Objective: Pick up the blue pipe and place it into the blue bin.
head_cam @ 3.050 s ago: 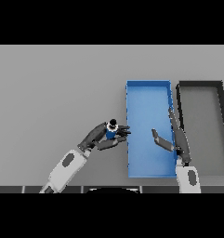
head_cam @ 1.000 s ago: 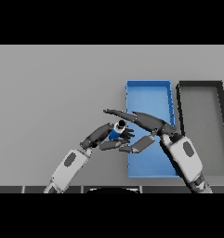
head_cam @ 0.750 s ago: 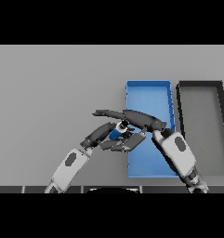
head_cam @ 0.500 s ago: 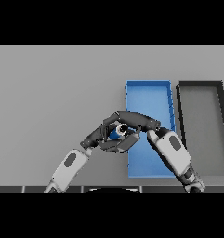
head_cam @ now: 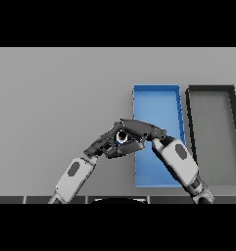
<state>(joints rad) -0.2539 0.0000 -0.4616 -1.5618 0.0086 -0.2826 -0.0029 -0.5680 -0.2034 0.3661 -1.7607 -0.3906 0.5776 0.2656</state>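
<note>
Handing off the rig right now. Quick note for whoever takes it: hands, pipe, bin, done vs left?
Left hand: curled round the blue pipe, held above the table just left of the blue bin.
Right hand: reached across, fingers closed over the same pipe from the bin side.
Done: pipe picked up, both hands on it.
Left: carry it over the bin's left wall and release inside. The dark bin to the right is not involved.

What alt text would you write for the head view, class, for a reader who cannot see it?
Both hands meet around the blue pipe just left of the blue bin, the left hand curled under it and the right hand closing over it from the right. A dark bin sits beside the blue one on the grey table.
</note>
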